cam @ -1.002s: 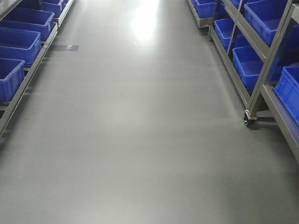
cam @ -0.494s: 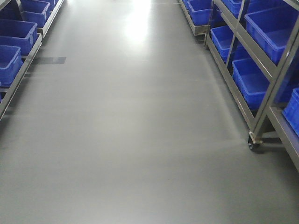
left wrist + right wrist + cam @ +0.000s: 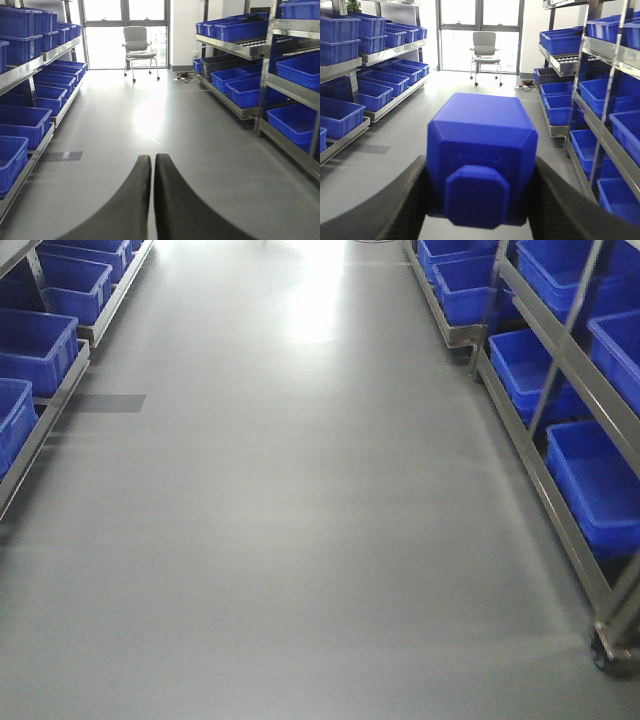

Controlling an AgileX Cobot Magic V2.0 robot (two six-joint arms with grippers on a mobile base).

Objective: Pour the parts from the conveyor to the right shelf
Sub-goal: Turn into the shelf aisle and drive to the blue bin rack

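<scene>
The right gripper (image 3: 480, 200) is clamped on the block (image 3: 482, 145). Its dark fingers (image 3: 395, 210) press the block's two flanks, and the many-sided knob faces the camera. The left gripper (image 3: 152, 167) is closed with its pads touching and holds nothing. In the right wrist view the block fills the centre. The right shelf (image 3: 605, 52) runs from 1 to 4 o'clock with open bins (image 3: 620, 130) on every tier. A chair (image 3: 485, 47) stands far off at 12, and the conveyor is not in view.

This looks like the carry leg down the aisle, with the drop not yet begun. To do it well, hold the squeeze firm and the wrist level so the smooth plastic does not slide. Steer the base toward 3 o'clock, staying off the shelf's caster (image 3: 610, 650), which sits low at 4 to 5 in the front view. Bring the block over a bin's open mouth, past the steel rail, before tipping or releasing. The left arm should stay tucked, away from the racks.
</scene>
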